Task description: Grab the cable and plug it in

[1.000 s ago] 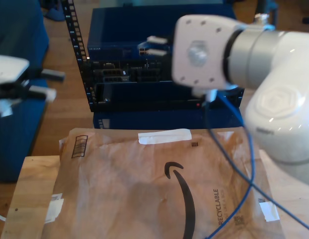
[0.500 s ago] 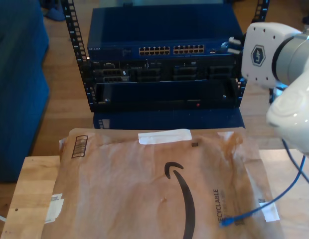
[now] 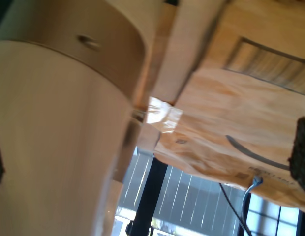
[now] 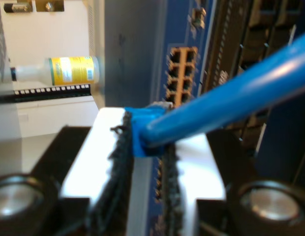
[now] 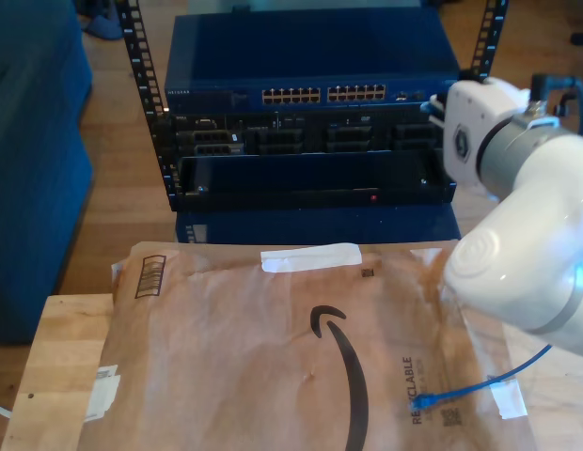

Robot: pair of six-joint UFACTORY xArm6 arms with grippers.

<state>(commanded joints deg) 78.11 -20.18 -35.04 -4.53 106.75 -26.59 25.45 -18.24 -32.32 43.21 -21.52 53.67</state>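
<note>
The cable (image 5: pixel 475 385) is thin and bright blue. Its loose plug end (image 5: pixel 418 404) lies on the brown envelope (image 5: pixel 273 357), and the same end (image 3: pixel 254 181) appears in the first wrist view. My second gripper (image 4: pixel 142 135) is shut on the other blue-booted plug (image 4: pixel 145 125), just in front of the switch's ports (image 4: pixel 181 73). In the exterior view it (image 5: pixel 434 97) sits at the right end of the blue switch (image 5: pixel 320 56). My first gripper (image 3: pixel 148 162) looks open: dark pads (image 3: pixel 301 152) sit far apart at the picture's edges, with nothing between them.
The rack (image 5: pixel 301 150) with black units stands behind the envelope, which lies on a wooden table (image 5: pixel 56 366). The white arm (image 5: pixel 522 244) covers the exterior view's right. A yellow-labelled bottle (image 4: pixel 69 70) stands beside the rack. A pale arm body (image 3: pixel 59 128) sits close in the first wrist view.
The white arm swung across to the exterior view's right, uncovering the switch. The gripper at the exterior view's left left the picture. The cable's loose end dropped onto the envelope.
</note>
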